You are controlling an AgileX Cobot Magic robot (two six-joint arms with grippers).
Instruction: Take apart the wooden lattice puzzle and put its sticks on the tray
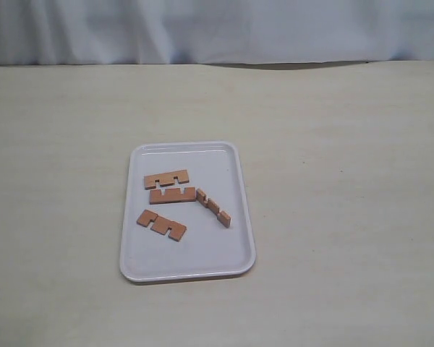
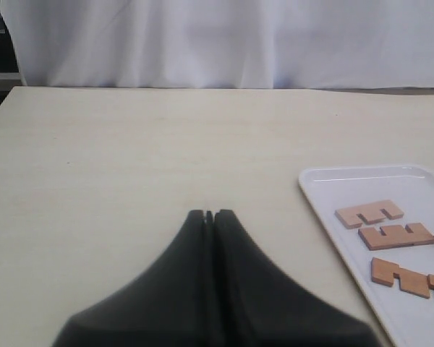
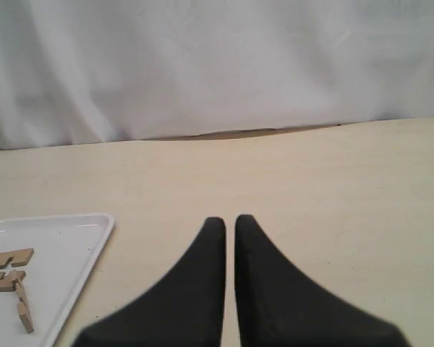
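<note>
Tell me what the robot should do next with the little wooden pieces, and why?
Probably just rest both arms away from the tray, since the job looks finished. The four reddish-brown notched wooden sticks all lie apart on the flat white plastic tray, with no lattice left. The left claw and right claw are shut and empty above the tan table.

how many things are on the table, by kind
sticks: 4
tray: 1
total: 5
</note>
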